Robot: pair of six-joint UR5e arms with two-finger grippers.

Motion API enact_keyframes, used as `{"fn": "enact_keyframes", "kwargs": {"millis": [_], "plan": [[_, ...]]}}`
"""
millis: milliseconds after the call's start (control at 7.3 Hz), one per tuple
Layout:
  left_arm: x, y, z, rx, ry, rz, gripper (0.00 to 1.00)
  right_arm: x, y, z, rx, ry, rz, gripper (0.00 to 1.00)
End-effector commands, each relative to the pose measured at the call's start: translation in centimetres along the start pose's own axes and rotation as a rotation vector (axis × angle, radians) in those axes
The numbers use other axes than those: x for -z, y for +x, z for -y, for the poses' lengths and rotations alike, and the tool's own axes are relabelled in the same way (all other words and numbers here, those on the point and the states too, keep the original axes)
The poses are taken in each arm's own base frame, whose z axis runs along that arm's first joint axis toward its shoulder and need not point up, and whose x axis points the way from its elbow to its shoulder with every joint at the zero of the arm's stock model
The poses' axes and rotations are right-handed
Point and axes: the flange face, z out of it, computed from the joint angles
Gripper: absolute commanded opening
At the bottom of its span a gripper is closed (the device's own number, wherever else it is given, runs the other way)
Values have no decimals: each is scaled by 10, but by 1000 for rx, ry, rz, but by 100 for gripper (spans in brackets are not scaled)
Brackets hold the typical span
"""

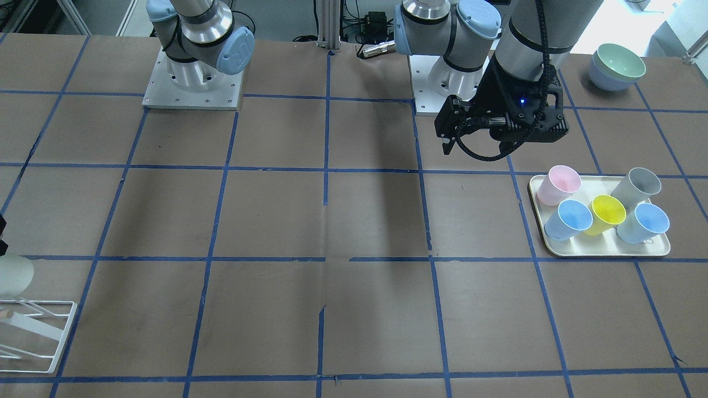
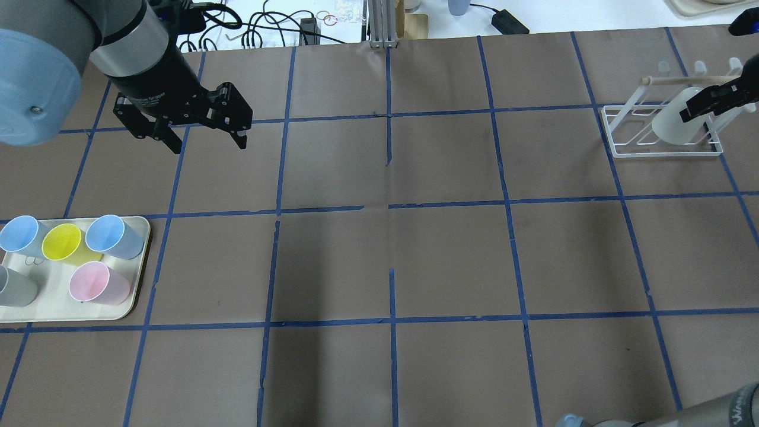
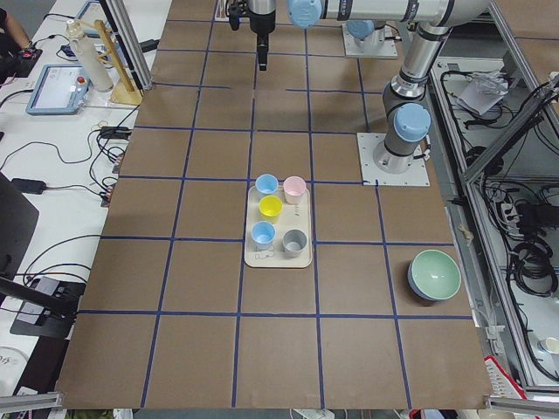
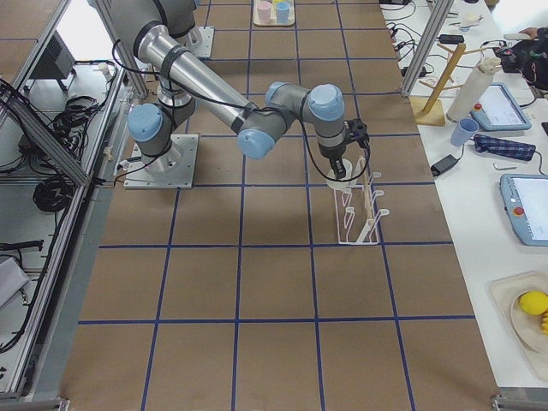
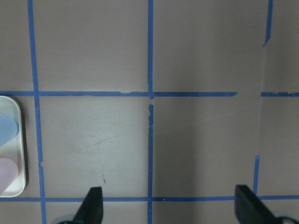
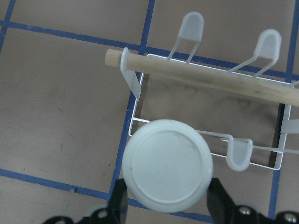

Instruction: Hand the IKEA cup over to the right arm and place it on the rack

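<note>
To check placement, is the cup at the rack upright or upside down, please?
Upside down: the cup shows its closed base to the right wrist camera, at the rack.

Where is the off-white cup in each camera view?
Front-facing: cup at far left edge, by rack.
Overhead: upper right, at the rack.
Exterior left: not in it.
Exterior right: centre, at the rack.
Left wrist: not in it.
Right wrist: lower centre, base towards camera.
Landmark: the rack.
</note>
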Motion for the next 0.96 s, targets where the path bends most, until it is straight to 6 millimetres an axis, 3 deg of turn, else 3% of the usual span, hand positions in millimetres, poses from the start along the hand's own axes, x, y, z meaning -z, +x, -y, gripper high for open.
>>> {"fn": "enact_keyframes", "kwargs": {"millis": [0,548,821], "plan": [[0,0,0,0,0,0,100,-6,1,0,-4,-8,5,0],[0,0,0,-2,0,0,100,-26,5,-1,-47,-32,28,0],[-1,0,0,-2,-1,0,100,-32,6,-2,-50,-40,35,41]]}}
